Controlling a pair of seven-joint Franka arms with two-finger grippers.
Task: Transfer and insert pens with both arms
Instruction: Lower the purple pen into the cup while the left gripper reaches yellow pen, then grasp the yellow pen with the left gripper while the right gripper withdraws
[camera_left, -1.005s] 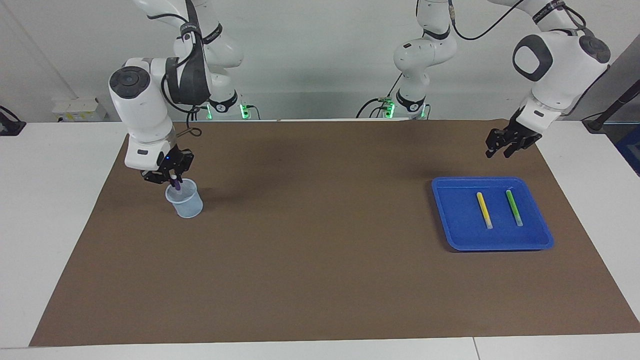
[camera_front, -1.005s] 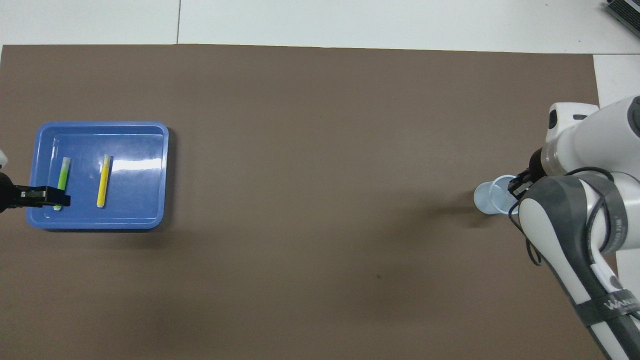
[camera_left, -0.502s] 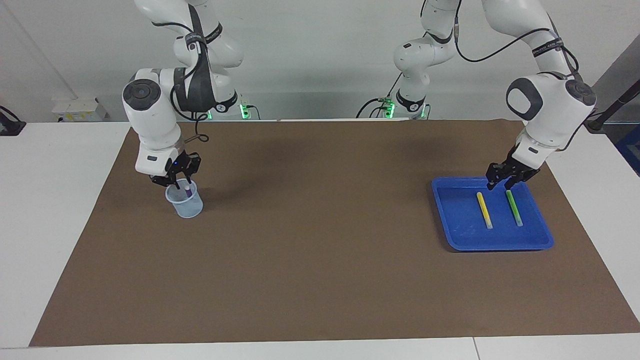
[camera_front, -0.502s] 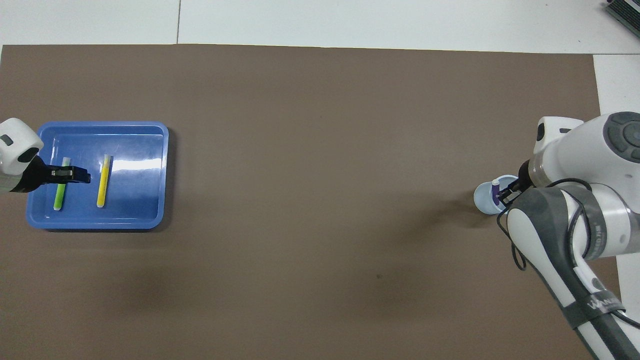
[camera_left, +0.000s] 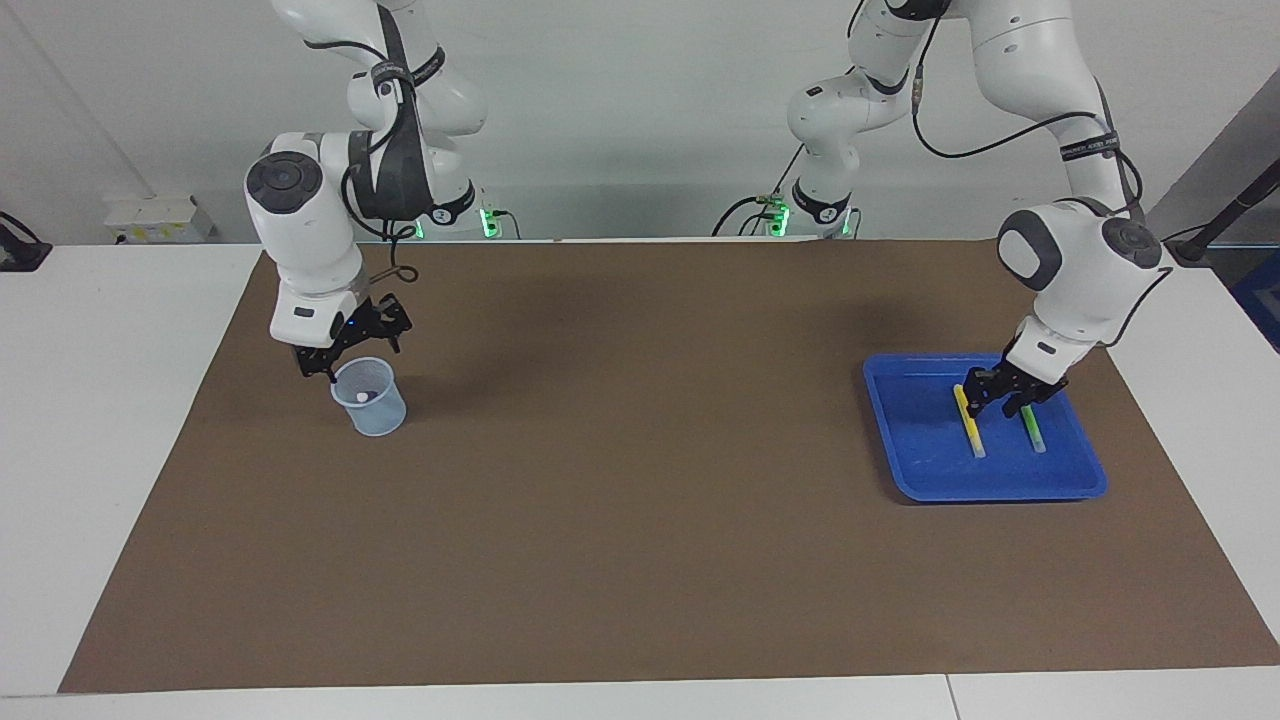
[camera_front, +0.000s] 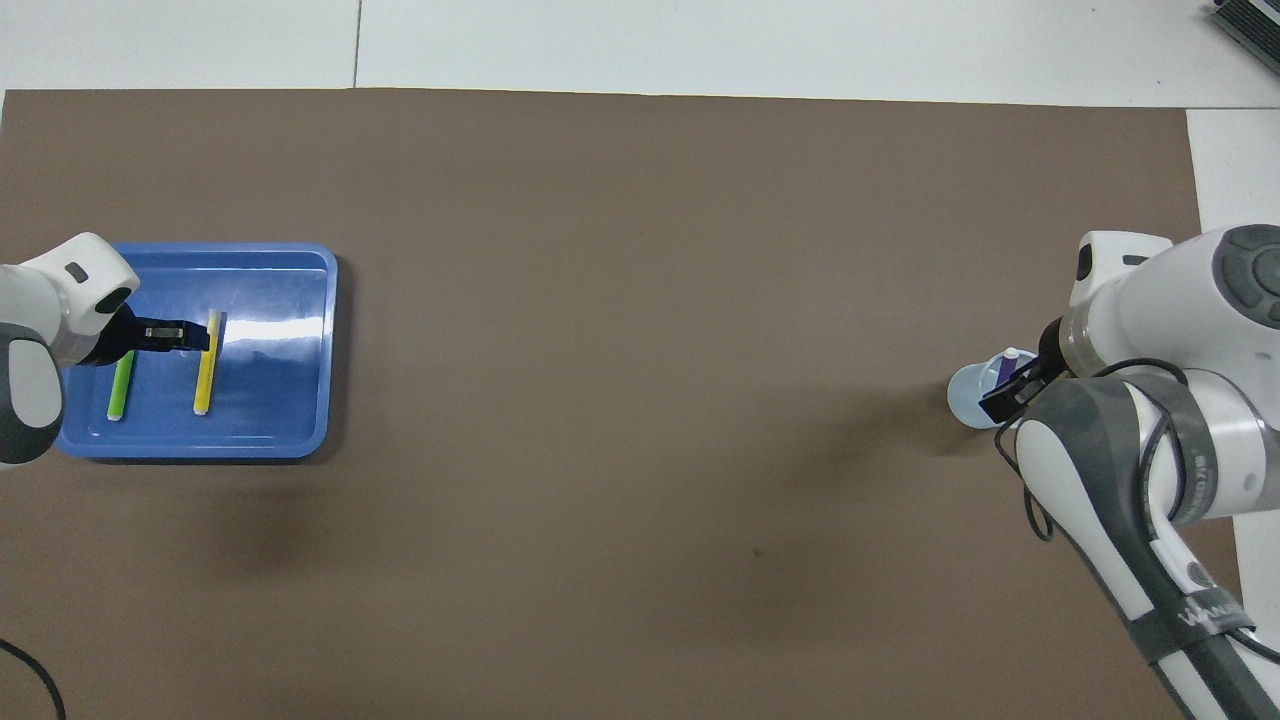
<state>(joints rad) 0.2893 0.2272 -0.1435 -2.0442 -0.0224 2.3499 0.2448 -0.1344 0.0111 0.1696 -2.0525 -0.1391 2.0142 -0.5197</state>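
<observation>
A purple pen (camera_left: 371, 394) (camera_front: 1004, 366) stands loose in a clear plastic cup (camera_left: 381, 416) (camera_front: 960, 396) at the right arm's end of the table, its pale cap up. My right gripper (camera_left: 352, 346) (camera_front: 1020, 384) hangs open just above the cup's rim, touching nothing. At the left arm's end, a yellow pen (camera_left: 971, 428) (camera_front: 203, 385) and a green pen (camera_left: 1034, 433) (camera_front: 119, 392) lie side by side in a blue tray (camera_left: 910, 445) (camera_front: 285, 410). My left gripper (camera_left: 995, 402) (camera_front: 186, 336) is open and low in the tray, beside the yellow pen, holding nothing.
A brown mat (camera_left: 640, 500) covers most of the white table (camera_left: 110, 400). The cup stands on the mat near its edge. A white power strip (camera_left: 150, 218) sits near the wall, and a black cable (camera_front: 30, 680) curls onto the mat by the left arm.
My right gripper opened and let go of the purple pen, which dropped into the cup. My left gripper came down into the tray, ending by the yellow pen.
</observation>
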